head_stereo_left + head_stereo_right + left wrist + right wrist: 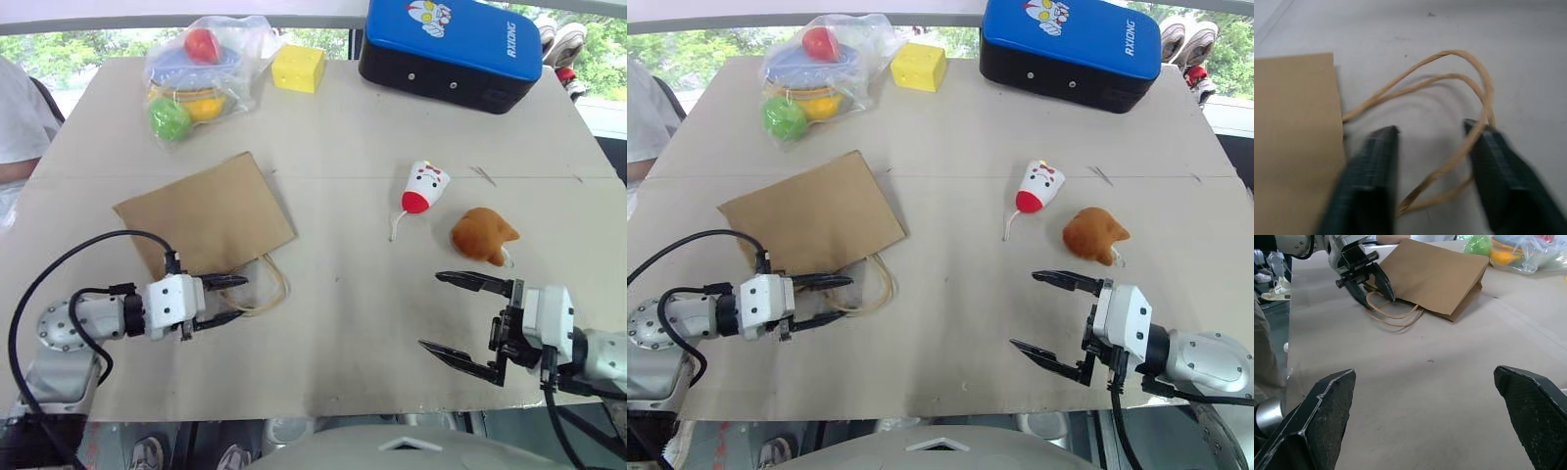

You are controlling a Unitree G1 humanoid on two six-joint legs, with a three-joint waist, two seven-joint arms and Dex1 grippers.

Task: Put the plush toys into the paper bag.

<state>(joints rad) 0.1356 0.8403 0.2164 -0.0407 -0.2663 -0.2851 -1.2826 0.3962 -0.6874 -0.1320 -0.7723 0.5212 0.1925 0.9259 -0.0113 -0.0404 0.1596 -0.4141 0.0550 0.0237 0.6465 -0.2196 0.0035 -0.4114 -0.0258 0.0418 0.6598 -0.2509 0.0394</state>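
The brown paper bag [201,215] lies flat on the table's left half, its two twisted handles [274,284] pointing toward me. My left gripper [242,298] sits low at those handles; its fingers stand a little apart, and the handle cords [1449,93] run through the gap without being pinched. A white cone-shaped mouse with a red base [424,186] lies right of centre. Just right of it and nearer me rests the orange-brown plush [482,235]. My right gripper [431,310] hovers wide open and empty, slightly nearer me than the orange plush.
At the table's back stand a blue and black case [451,44], a yellow cheese-like block [297,69] and a clear plastic wrap of colourful toys [196,73]. A person's white sleeve [15,117] shows at the left edge. The table's front edge [323,411] runs just below both grippers.
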